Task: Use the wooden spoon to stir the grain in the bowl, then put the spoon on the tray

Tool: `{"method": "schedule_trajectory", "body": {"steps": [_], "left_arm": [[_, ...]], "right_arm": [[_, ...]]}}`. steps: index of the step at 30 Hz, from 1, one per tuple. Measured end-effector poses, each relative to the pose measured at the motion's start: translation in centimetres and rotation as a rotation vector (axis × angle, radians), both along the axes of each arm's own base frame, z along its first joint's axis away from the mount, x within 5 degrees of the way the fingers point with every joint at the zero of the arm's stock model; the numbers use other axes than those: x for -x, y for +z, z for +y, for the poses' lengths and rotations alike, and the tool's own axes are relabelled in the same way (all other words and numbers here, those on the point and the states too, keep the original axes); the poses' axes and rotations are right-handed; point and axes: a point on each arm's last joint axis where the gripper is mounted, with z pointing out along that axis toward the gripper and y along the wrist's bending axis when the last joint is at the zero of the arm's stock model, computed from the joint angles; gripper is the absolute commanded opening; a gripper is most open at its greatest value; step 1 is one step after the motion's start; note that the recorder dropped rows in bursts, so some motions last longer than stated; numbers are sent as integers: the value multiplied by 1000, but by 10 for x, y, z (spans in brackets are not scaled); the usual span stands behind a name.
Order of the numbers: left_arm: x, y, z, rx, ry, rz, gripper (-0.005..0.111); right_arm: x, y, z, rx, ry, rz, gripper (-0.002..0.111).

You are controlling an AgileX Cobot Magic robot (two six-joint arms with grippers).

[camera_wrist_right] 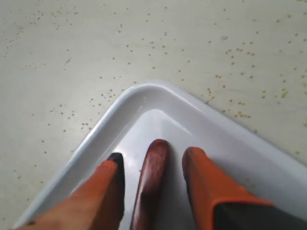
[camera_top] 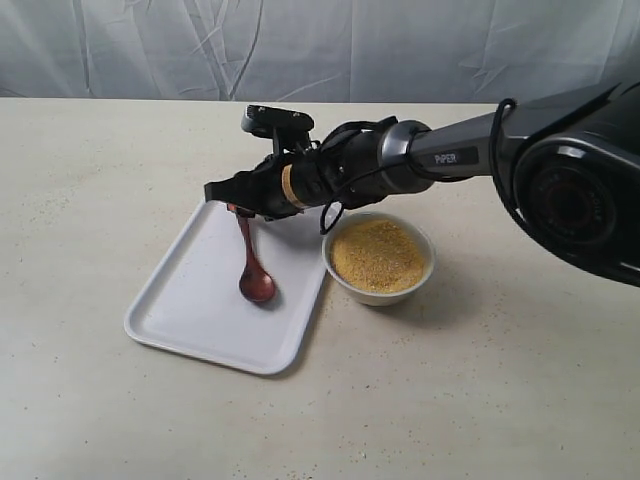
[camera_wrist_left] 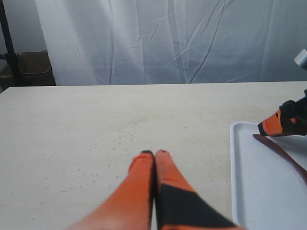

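Note:
The dark reddish wooden spoon (camera_top: 251, 268) lies flat on the white tray (camera_top: 178, 325), its round end toward the tray's middle. My right gripper (camera_top: 224, 194) hangs over the tray's far corner, open, one finger on each side of the handle end (camera_wrist_right: 151, 177) with a gap on both sides. That tray corner (camera_wrist_right: 154, 91) shows just ahead of the right gripper (camera_wrist_right: 154, 157). The white bowl (camera_top: 372, 292) stands beside the tray, filled with yellow-orange grain (camera_top: 378, 255). My left gripper (camera_wrist_left: 154, 154) is shut and empty above bare table, left of the tray (camera_wrist_left: 243, 182).
Scattered grains lie on the beige tabletop (camera_wrist_right: 72, 52) around the tray corner. A white curtain (camera_top: 320, 45) hangs behind the table. The right arm (camera_top: 450, 155) stretches above the bowl's far side. In the left wrist view the right gripper (camera_wrist_left: 282, 122) and spoon handle (camera_wrist_left: 283, 153) show.

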Motion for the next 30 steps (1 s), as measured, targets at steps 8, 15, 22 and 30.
{"method": "schedule_trajectory", "body": {"steps": [8,15,22,30], "left_arm": [[0,0,0,0,0,0,0],[0,0,0,0,0,0,0],[0,0,0,0,0,0,0],[0,0,0,0,0,0,0]], "right_arm": [[-6,47,3,-42,29,-106,15],[6,124,-2,-375,517,18,-1],[-27,136,-85,-478,572,95,-1],[-34,209,-90,-218,437,-484,-1]]}}
